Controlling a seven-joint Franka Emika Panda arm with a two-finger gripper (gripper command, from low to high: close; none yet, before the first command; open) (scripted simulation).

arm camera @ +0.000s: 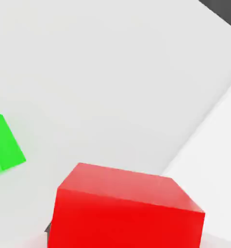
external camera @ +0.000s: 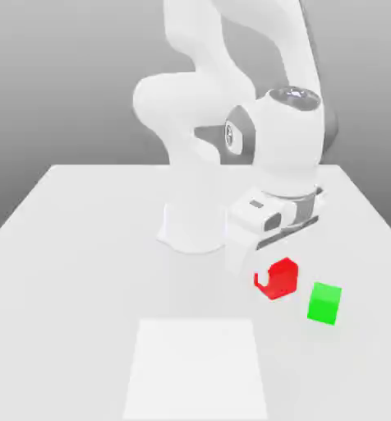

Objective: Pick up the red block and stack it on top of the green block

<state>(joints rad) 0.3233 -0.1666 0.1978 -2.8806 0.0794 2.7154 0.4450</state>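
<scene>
The red block sits at the tips of my gripper, a little to the exterior view's right of the table's middle. One white finger covers part of the cube's near side, and the gripper is shut on it. The cube looks slightly turned. In the hand view the red block is very close. The green block rests on the table just beside it, toward the exterior view's right and nearer the front, with a small gap between them. The hand view catches the green block at the edge of the picture.
The arm's white base stands on the white table behind the blocks. A paler square patch lies flat on the table toward the front.
</scene>
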